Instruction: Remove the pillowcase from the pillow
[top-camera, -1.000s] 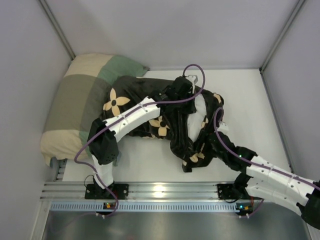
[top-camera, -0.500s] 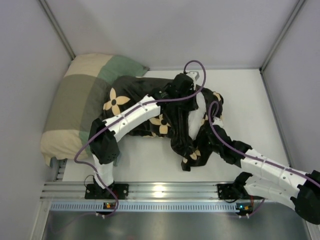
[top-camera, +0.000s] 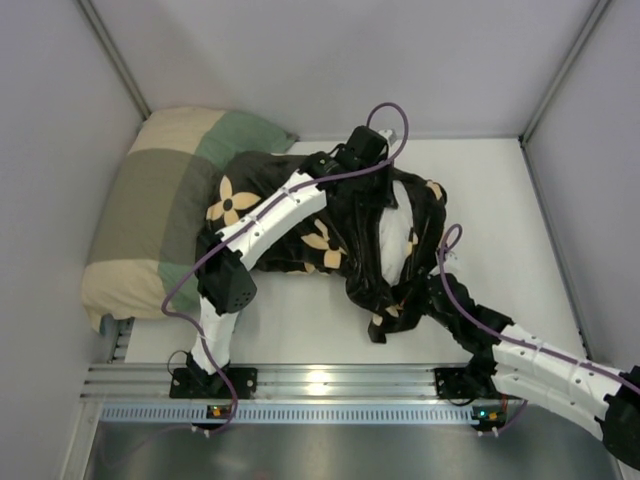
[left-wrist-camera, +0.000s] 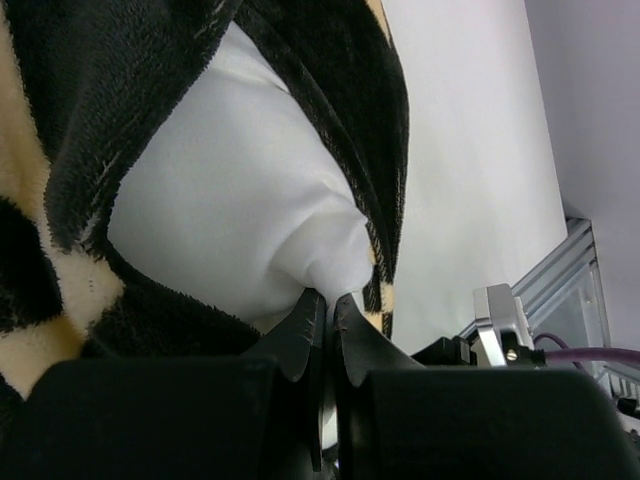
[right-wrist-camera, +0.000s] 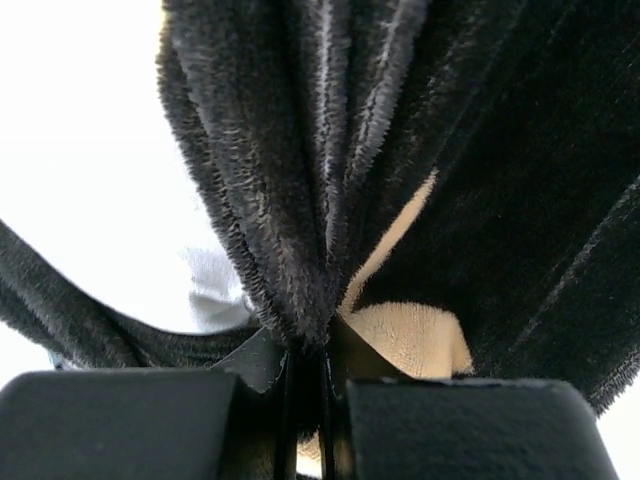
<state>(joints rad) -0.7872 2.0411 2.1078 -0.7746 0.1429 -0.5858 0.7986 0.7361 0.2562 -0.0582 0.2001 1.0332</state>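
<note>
The black pillowcase (top-camera: 300, 215) with tan flowers lies crumpled mid-table, its open end facing right. The white pillow (top-camera: 392, 235) shows through that opening. My left gripper (top-camera: 372, 178) reaches over the case from the left and is shut on a corner of the pillow (left-wrist-camera: 230, 210); in the left wrist view the left gripper (left-wrist-camera: 325, 297) pinches white cloth, with pillowcase (left-wrist-camera: 90, 90) draped above. My right gripper (top-camera: 418, 292) sits at the case's near right edge. In the right wrist view the right gripper (right-wrist-camera: 305, 345) is shut on a bunched fold of pillowcase (right-wrist-camera: 300, 150).
A green, beige and olive checked pillow (top-camera: 150, 200) lies at the back left against the wall. White walls close in the table (top-camera: 500, 200) on three sides. An aluminium rail (top-camera: 320, 380) with the arm bases runs along the near edge.
The right gripper has shut on the pillowcase's edge. The left wrist has shifted toward the back wall, still holding the pillow's corner.
</note>
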